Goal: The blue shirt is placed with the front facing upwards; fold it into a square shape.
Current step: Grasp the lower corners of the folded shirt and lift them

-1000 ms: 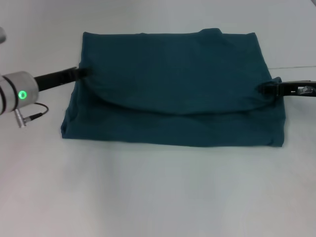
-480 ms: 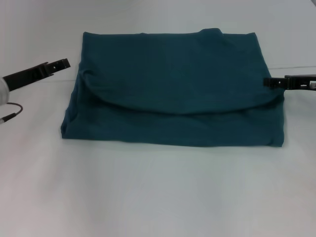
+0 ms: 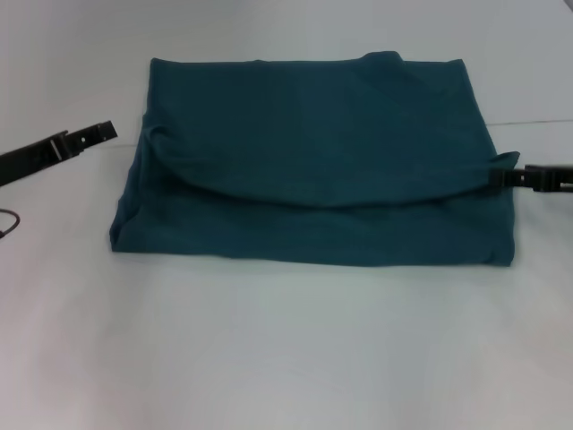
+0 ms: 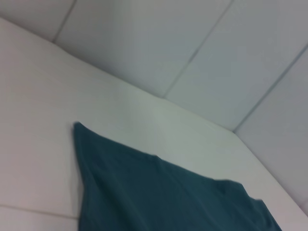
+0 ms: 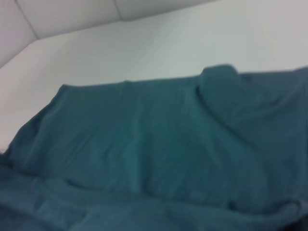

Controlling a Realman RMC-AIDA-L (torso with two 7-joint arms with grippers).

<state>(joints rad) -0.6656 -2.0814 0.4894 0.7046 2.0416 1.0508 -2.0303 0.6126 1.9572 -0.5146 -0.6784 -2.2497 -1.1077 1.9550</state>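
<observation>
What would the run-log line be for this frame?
dark teal-blue cotton shirt: folded, flat on white table | left end effector: beside shirt, clear | right end effector: at shirt's edge

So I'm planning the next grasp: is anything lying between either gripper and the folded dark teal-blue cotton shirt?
Nothing visible. Bare white table separates the left gripper from the shirt; the right gripper sits at its edge.

The left gripper [image 3: 106, 131] hangs over bare table [image 3: 269, 349], just off the shirt [image 3: 313, 161], with nothing between its tip and the cloth's edge. Behind and below it the table is open. The right gripper [image 3: 503, 177] sits at the shirt's opposite edge, close to or touching the fold; open table lies outward from it. The shirt alone lies between the two grippers.
</observation>
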